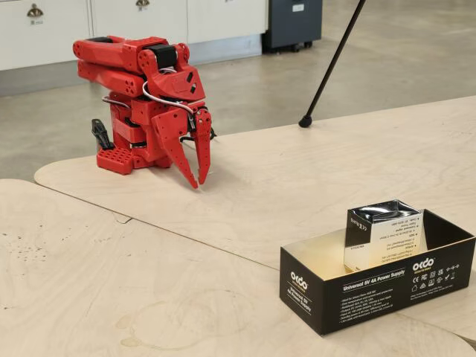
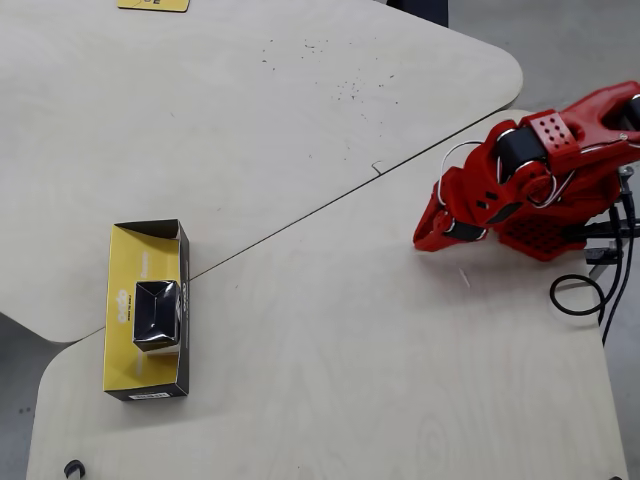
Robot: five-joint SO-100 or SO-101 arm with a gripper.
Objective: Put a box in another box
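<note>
The small box with white printed sides and a glossy black top stands upright inside the long black box, near its middle. In the overhead view the small box sits in the long box, whose inside looks yellow-tan. My red gripper is folded back at the arm's base, far from both boxes, fingertips pointing down at the table, jaws nearly together and empty. It shows in the overhead view at the right.
The arm's base sits at the far left of the table in the fixed view. A black tripod leg ends at the table's far edge. A seam runs between two plywood tabletops. Cables lie beside the base.
</note>
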